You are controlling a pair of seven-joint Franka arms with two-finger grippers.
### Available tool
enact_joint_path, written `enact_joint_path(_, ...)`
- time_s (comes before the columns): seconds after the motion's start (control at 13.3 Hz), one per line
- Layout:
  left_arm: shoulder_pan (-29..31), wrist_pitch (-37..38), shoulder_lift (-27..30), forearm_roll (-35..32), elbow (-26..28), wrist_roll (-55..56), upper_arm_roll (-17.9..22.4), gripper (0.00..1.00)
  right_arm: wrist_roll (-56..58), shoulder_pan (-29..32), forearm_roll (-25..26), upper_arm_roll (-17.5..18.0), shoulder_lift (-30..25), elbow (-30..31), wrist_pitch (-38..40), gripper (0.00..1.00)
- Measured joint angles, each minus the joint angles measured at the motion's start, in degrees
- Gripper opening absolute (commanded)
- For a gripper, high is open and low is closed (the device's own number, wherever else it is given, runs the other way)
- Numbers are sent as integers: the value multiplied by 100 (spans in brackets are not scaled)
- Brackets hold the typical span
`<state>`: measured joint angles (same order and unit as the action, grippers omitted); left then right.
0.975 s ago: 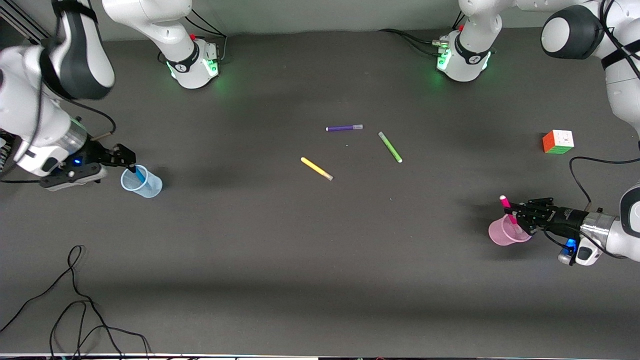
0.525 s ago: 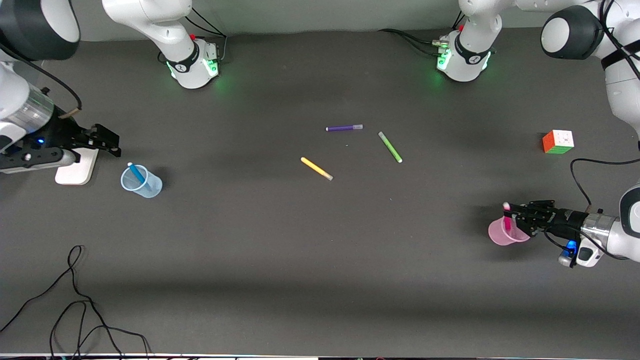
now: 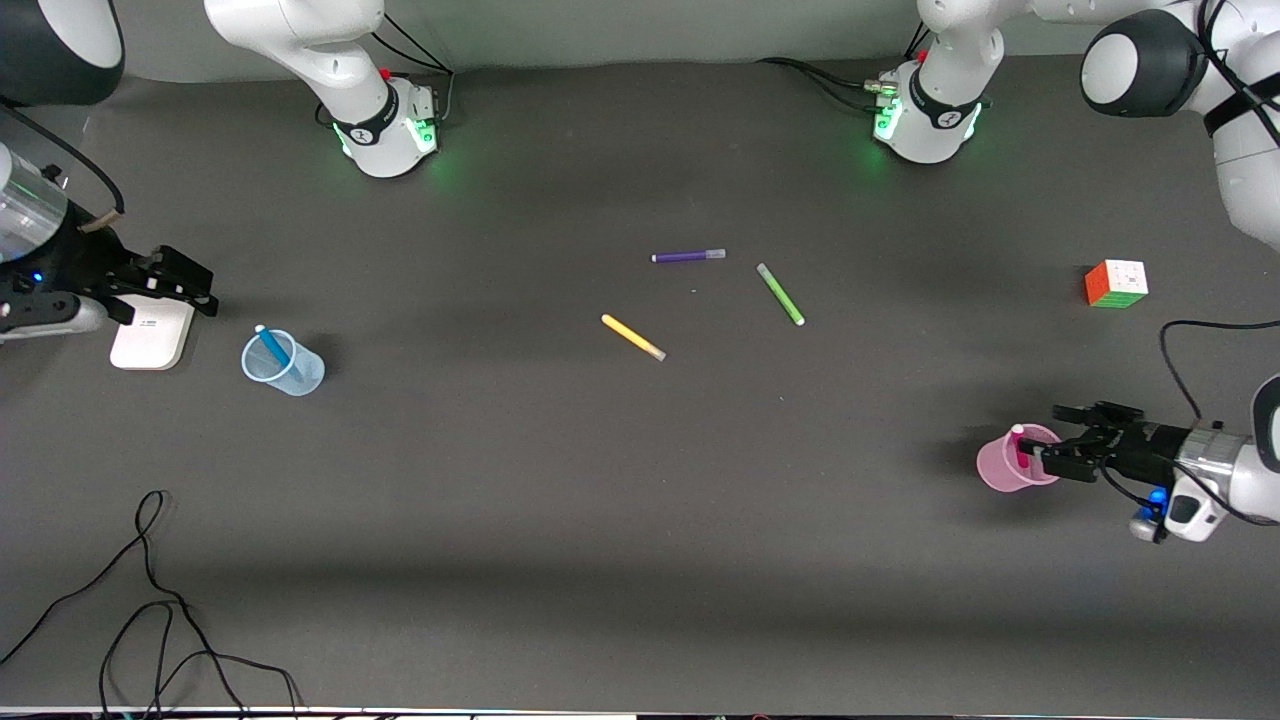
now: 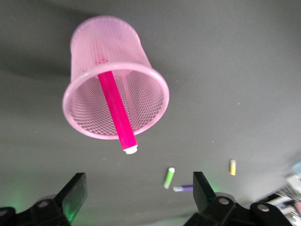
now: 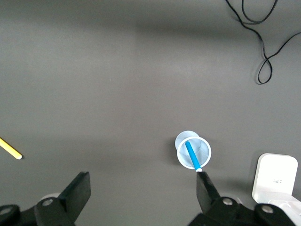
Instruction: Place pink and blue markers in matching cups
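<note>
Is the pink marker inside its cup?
Yes. The pink marker stands leaning in the pink cup, its tip poking above the rim.

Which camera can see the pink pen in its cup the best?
The left wrist view: the pink marker fills it, leaning inside the pink cup. The front view shows it small beside the left gripper. The right wrist view misses it.

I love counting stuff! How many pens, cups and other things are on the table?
Pens: 5: pink marker, blue marker, purple pen, green pen, yellow pen
Cups: 2: pink cup, blue cup
Puzzle cube: 1
White box: 1
Total: 9
</note>
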<state>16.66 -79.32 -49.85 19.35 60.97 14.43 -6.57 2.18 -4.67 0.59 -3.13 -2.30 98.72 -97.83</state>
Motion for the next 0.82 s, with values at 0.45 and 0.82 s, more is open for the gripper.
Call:
enact_joint_path(0.45,-1106,78,1833,-2080,161,-295,-53,100,0,-11,-4,20,96,-55,3,100)
enact_joint_path(0.82,-1174,-641,4017,-2250,2490,-359,41,100,-103,-19,-4,36,155,-59,0,100)
